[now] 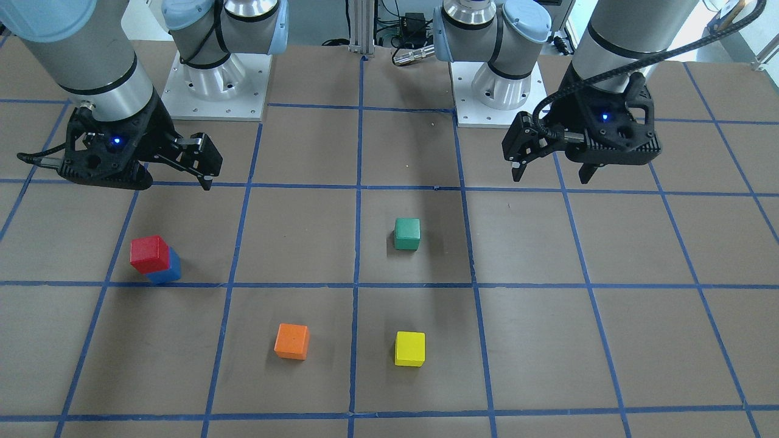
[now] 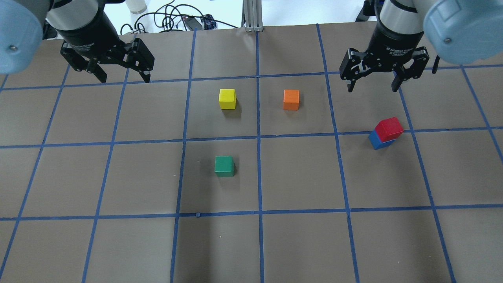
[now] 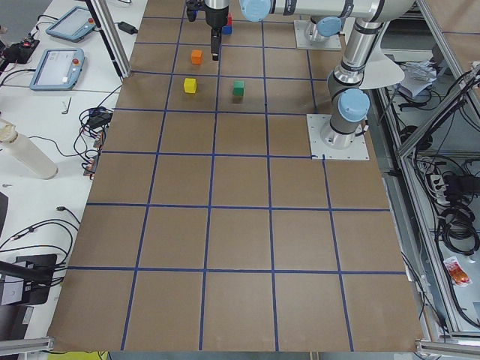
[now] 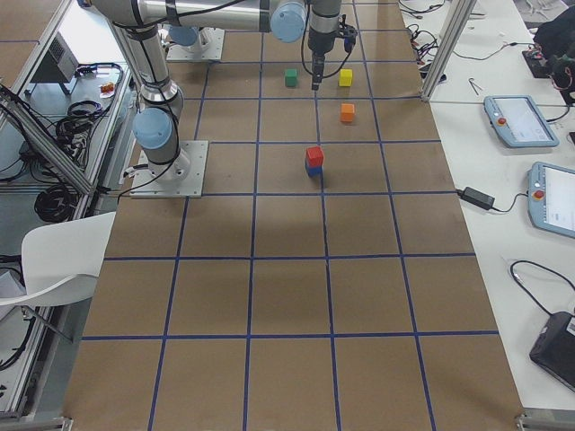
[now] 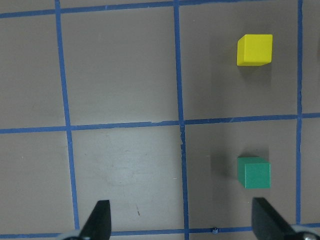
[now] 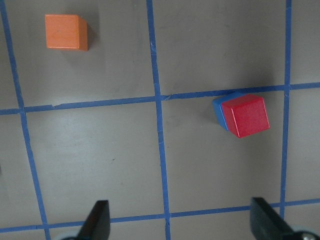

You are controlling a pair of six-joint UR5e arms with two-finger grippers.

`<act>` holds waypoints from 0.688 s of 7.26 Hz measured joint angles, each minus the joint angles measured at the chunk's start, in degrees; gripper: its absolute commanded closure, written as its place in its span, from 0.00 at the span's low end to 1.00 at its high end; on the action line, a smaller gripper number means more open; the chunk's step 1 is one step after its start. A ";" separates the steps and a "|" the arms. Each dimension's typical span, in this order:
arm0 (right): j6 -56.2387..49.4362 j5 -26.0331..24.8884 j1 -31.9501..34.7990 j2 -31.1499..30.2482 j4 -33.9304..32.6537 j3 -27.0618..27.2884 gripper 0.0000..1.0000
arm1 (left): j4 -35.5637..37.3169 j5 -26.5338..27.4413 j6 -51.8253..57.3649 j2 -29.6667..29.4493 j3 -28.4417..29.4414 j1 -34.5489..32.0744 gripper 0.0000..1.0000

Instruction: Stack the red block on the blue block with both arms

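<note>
Looks done: red block (image 2: pixel 389 128) sits skewed on blue block (image 2: pixel 378 141), robot's R side. Both wide open & empty, right gripper (image 2: pixel 372 84) and left gripper (image 2: pixel 125 76) hang clear, prob. so nothing gets knocked.

Blue block (image 1: pixel 165 272) mostly covered; wrist views cropped.
The red block (image 1: pixel 149 253) on top leaves only a narrow blue strip showing along two sides. Of the left gripper (image 5: pixel 182 225) and the right gripper (image 6: pixel 180 222), the wrist views catch just the fingertips, the rest cut off by the lower edge. Seen from the left end of the desk (image 3: pixel 240 225), the two blocks are small but can still be told apart.
</note>
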 measured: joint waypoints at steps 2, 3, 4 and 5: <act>-0.10 -0.01 -0.14 -0.12 0.00 0.05 0.00 | 0.00 0.00 0.00 -0.03 0.00 -0.01 0.00; -0.12 -0.01 -0.16 -0.17 -0.04 0.04 0.00 | 0.00 0.00 0.00 -0.04 0.00 -0.02 0.00; -0.24 0.05 -0.16 -0.20 -0.09 0.03 0.00 | 0.00 0.00 0.00 -0.04 0.00 -0.02 0.00; -0.45 -0.02 -0.22 -0.22 -0.08 0.03 0.00 | 0.00 0.00 0.00 -0.04 0.00 -0.02 0.00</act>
